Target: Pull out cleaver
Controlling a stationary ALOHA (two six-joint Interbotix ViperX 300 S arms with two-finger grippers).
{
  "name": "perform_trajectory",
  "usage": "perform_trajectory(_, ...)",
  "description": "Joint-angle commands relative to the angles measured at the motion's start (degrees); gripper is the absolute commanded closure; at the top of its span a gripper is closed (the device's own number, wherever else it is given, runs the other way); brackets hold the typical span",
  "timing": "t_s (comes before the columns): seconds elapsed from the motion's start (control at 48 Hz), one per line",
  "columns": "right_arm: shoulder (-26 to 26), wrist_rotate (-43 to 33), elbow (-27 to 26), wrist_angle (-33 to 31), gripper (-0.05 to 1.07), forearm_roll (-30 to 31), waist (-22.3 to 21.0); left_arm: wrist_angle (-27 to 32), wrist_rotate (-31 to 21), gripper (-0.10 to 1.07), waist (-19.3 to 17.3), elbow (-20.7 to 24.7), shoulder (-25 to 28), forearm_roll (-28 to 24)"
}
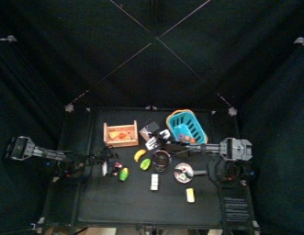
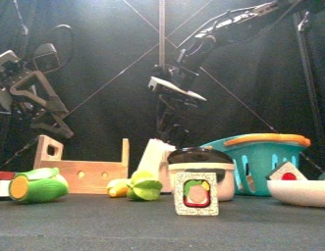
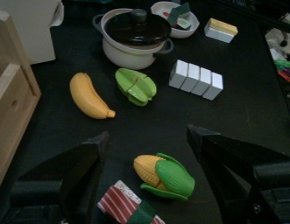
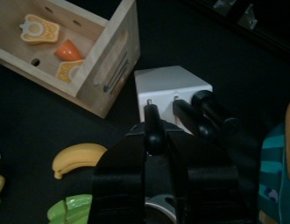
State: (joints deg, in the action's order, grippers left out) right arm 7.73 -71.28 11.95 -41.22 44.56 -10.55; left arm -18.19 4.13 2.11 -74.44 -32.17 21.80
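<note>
**Right arm poised over the knife block**

The right gripper (image 4: 153, 131) hangs directly above the white knife block (image 4: 173, 90), its jaws close together around a dark handle, apparently the cleaver (image 4: 152, 112), which stands in the block. Whether they truly pinch it, I cannot tell. The block sits between the wooden crate (image 4: 71, 48) and the blue basket (image 1: 185, 125). The left gripper (image 3: 147, 144) hovers, jaws apart, over the corn (image 3: 165, 174) at the surface's left.

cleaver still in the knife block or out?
In. Its dark handle stands in the white knife block, with the right gripper just above it; whether the jaws have closed on it cannot be told.
</note>
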Motion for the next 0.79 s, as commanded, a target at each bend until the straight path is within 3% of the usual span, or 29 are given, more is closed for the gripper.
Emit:
perform_trajectory(0.0,-1.7,0.0,-1.8,-0.5,0.67,-0.1,0.2,-0.2,0.0,-0.04,0.0,0.6,0.0,0.0)
perform_trajectory(0.771,-7.0,0.1,-1.9,-5.2,0.67,0.2,4.3,0.3,0.0,-0.04,0.0,0.5,0.1,0.0)
